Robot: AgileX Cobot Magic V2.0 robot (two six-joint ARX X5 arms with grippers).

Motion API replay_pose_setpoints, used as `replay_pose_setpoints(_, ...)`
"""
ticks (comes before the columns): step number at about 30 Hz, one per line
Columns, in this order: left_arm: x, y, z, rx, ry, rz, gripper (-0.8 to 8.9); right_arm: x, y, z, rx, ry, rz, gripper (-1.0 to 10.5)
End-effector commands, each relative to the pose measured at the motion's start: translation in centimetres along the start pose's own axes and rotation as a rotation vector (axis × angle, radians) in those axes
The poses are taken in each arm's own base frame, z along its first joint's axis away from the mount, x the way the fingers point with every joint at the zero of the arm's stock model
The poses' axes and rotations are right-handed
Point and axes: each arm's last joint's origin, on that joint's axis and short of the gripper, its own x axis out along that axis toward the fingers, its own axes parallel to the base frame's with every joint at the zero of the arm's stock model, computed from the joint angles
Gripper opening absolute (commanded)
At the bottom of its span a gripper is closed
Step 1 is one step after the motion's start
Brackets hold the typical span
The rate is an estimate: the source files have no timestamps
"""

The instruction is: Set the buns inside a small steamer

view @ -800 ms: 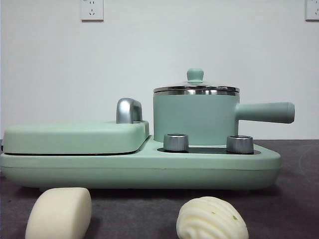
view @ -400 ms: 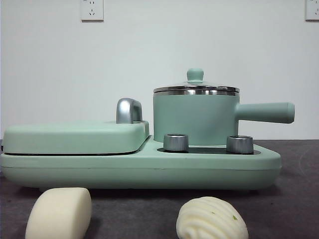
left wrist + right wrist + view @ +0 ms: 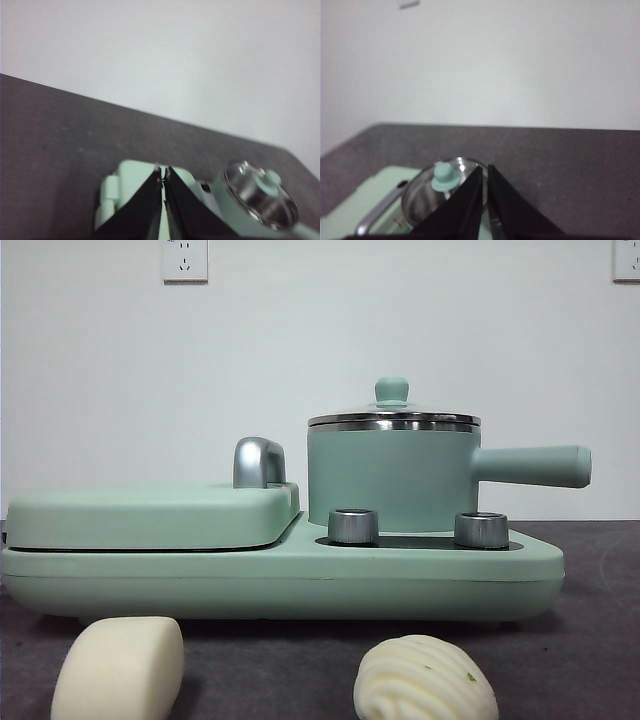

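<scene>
We find both buns lying on the dark counter (image 3: 590,640) near its front edge, in front of the mint-green appliance base (image 3: 280,580). The smooth bun (image 3: 120,670) sits toward the front-left corner; the ridged bun (image 3: 425,680), flecked with green, lies well apart from it, more or less in front of the small steamer (image 3: 390,475). The steamer stands on the right half of the base with its lid (image 3: 393,418) on, the green knob (image 3: 391,390) upright and the long handle (image 3: 530,466) pointing toward the counter's right edge. The flat griddle plate (image 3: 150,515) beside it is shut.

Neither arm shows in the front view. In the wrist views the left claw (image 3: 163,175) hangs above the griddle end of the appliance and the right claw (image 3: 485,172) above the steamer lid — each with its jaws pressed together and holding nothing.

We judge the buns to be light, soft and easily dented, so a claw should close gently across the short width of each body, low enough that it does not squeeze out. The ridged one probably offers more grip than the smooth one. The lid must come off first, we think; its knob is small, hard and likely slick, so we would take it squarely at the stem and lift straight up — the glass would not forgive a drop.
</scene>
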Motion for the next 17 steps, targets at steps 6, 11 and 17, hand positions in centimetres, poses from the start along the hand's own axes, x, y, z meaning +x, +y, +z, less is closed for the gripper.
replay_pose_setpoints(6, 2.7, -0.3, 1.7, 0.147, 0.157, -0.101, 0.1, 3.2, -0.1, 0.4, -0.103, 0.128, 0.103, 0.1)
replay_pose_setpoints(11, 4.4, -0.1, 1.5, 0.227, 0.259, -0.143, 0.1, 4.8, 0.9, -0.9, -0.2, 0.232, 0.188, 0.1)
replay_pose_setpoints(17, 5.6, -0.1, 1.1, 0.41, 0.344, -0.192, 0.1, 5.3, 2.3, -2.3, -0.34, 0.334, 0.249, 0.2)
